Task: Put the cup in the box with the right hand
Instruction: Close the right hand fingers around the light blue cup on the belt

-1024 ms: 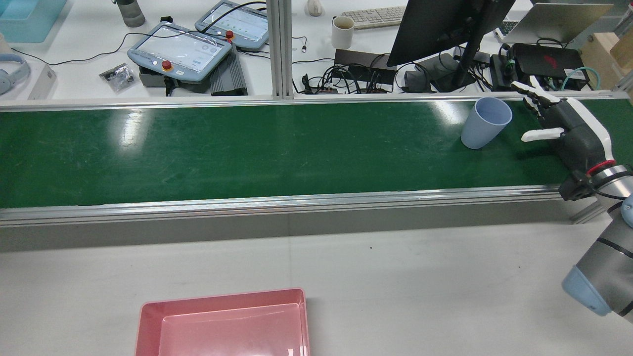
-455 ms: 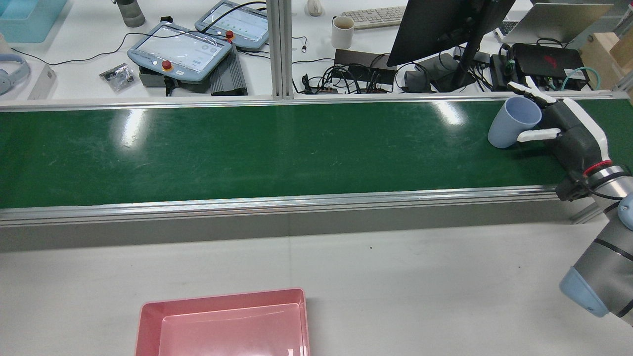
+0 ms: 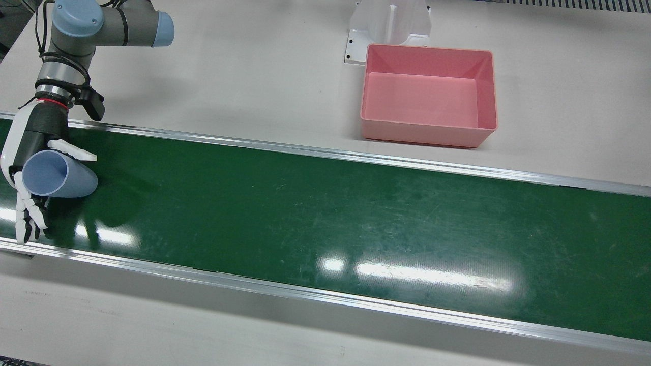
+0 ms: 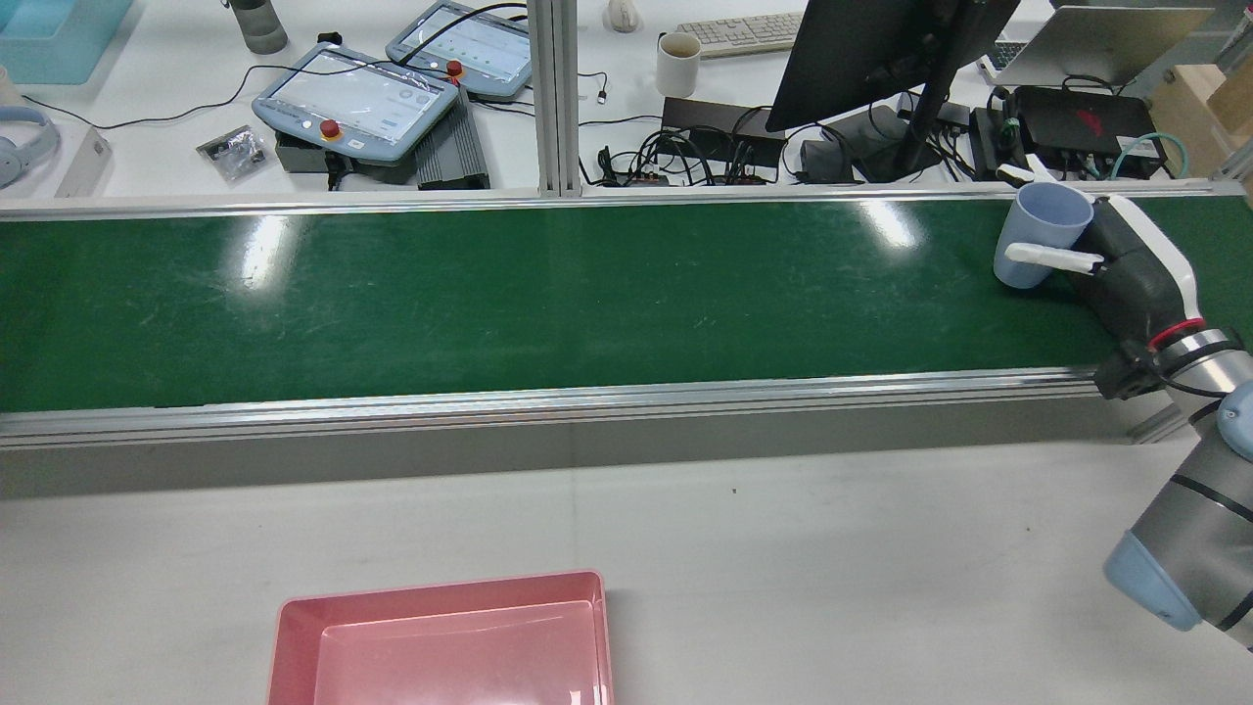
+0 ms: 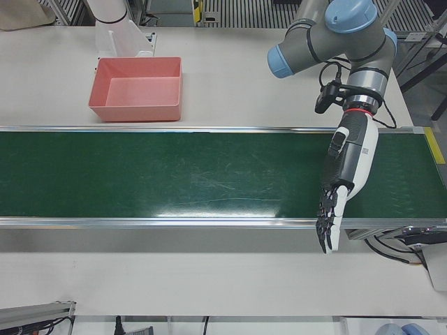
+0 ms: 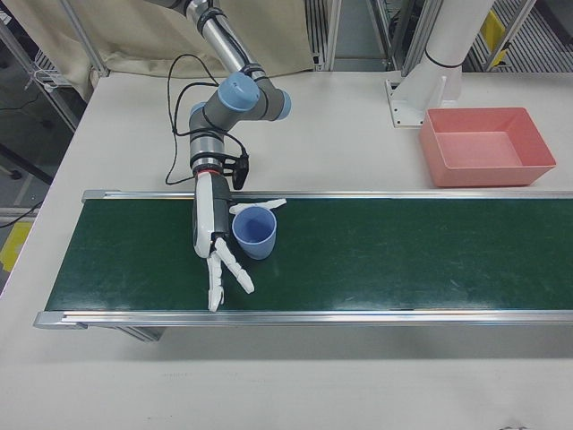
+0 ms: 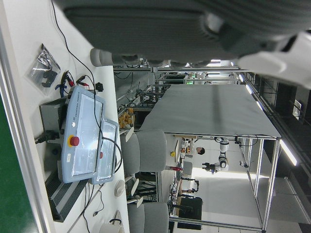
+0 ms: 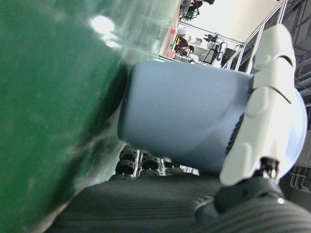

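A pale blue cup stands on the green belt at its right-arm end. It also shows in the front view as cup and in the right-front view as cup. My right hand has its palm against the cup's side, with the thumb laid across the wall. The other fingers stretch straight out past the cup, not curled. The pink box sits on the white table beside the belt, far from the cup. My left hand hangs open over the belt's other end, holding nothing.
Aluminium rails border the belt on both sides. A white pedestal stands just behind the box. Beyond the belt's far rail lie teach pendants, cables, a white mug and a monitor.
The cup has travelled right along the belt into my right palm. The thumb now lies across its wall, and the hand has shifted slightly.
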Controlling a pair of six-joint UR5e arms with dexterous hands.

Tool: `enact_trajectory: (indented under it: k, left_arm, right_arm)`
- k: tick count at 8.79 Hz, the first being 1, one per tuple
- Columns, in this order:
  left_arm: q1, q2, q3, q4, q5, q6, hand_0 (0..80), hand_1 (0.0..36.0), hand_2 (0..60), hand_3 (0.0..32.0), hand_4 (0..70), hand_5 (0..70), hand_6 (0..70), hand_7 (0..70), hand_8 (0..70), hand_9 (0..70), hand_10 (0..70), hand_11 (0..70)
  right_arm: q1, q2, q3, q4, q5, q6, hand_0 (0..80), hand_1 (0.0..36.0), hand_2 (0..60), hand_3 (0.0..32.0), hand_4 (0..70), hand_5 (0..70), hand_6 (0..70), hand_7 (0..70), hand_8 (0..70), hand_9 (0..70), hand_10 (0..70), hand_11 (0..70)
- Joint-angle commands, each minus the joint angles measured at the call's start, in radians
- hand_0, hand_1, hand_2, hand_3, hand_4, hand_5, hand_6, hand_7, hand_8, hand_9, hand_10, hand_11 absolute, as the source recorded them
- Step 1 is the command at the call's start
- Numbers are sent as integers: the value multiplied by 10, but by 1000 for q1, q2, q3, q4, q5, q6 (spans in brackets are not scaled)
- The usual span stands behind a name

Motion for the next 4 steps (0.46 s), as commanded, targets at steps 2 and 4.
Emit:
enact_trajectory:
  k: [2,4]
  left_arm:
    - [0,1,2,0,-1,0,0,0,0,0,0,0,0,0,0,0,0,0]
    - [0,-1,2,0,0,0,0,0,0,0,0,0,0,0,0,0,0,0]
  right_arm:
    - [4,-3,52,-1,2,-1,511,284,600,0,393,170,352,700,672,700,437,626]
    - [21,-12,161,-2,31,-26,583,314,600,0,238,208,410,700,700,700,487,700]
